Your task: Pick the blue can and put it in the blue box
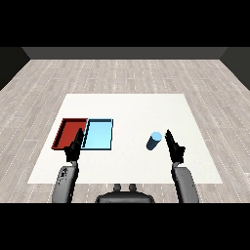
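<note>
Blue can (154, 141) stood on worktop (132, 110), just left of right robot hand (175, 147); both robot hands' fingers straight, left robot hand (74, 148) by trays.

Even, bright light w/ no glare; table (127, 105) nearly shadowless.

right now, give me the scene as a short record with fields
blue can: upright on the table, right of both trays, held by no hand
light blue tray: nothing in it
red tray: beside the light blue tray, on its left
right hand: open, just right of the can
left hand: open, at the red tray's near edge
table: white
</note>
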